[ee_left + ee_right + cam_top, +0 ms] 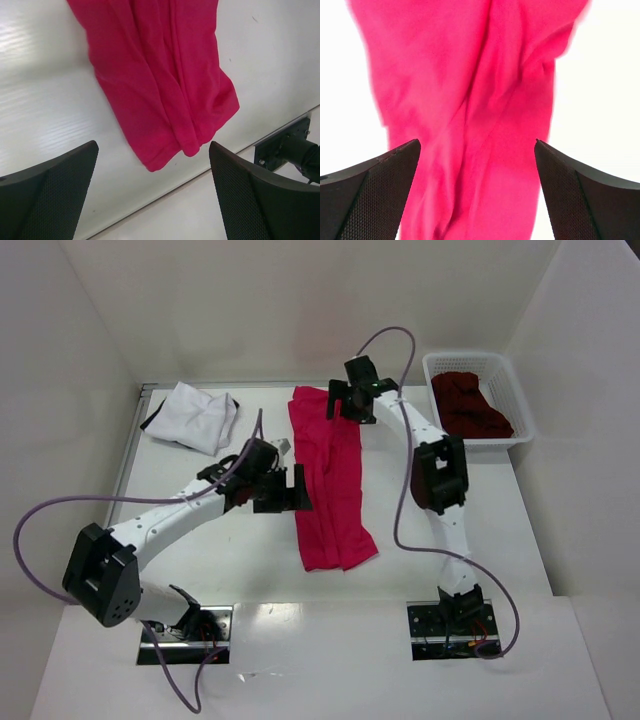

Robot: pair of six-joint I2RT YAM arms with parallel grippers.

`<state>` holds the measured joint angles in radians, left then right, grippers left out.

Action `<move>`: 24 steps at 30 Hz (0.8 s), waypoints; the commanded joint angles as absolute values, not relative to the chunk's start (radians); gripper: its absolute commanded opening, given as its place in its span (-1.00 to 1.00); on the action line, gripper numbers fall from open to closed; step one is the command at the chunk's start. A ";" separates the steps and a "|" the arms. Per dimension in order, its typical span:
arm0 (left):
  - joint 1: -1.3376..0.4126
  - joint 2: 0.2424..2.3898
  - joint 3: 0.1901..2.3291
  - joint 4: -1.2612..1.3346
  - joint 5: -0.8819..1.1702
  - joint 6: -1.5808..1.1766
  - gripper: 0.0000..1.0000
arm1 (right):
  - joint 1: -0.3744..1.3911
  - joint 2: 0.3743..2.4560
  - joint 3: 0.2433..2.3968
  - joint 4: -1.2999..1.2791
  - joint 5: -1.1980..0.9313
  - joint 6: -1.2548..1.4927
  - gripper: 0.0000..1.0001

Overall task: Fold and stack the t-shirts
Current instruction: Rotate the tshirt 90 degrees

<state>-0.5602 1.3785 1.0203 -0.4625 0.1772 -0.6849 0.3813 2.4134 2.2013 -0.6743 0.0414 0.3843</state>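
Left gripper (288, 490) and right gripper (340, 400), wide and empty, at the crimson t-shirt (330, 480).
It lies as a long strip on the bench (220, 550), axis far-to-near: right gripper over its far end, left gripper beside its left edge.

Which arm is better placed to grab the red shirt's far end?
Right. The right gripper, open, is over the far end of the red shirt; the left gripper sits by its middle.
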 commanded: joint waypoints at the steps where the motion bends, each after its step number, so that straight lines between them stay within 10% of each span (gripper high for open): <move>1: -0.620 1.399 0.985 -0.373 0.158 -0.764 0.98 | 0.374 2.064 2.024 -0.497 -0.003 0.400 1.00; 12: -0.790 1.431 0.853 -0.291 0.063 -0.962 0.98 | 0.385 1.574 1.154 -0.313 -0.109 0.515 1.00; 24: -0.834 1.449 0.795 -0.195 0.098 -1.028 0.91 | 0.456 1.241 0.713 -0.222 -0.149 0.730 0.81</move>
<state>-0.8124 1.4322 0.7937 -0.2573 0.0799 -0.9966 0.4538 1.3201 0.7658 -0.3119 -0.1272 0.6571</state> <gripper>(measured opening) 0.959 0.915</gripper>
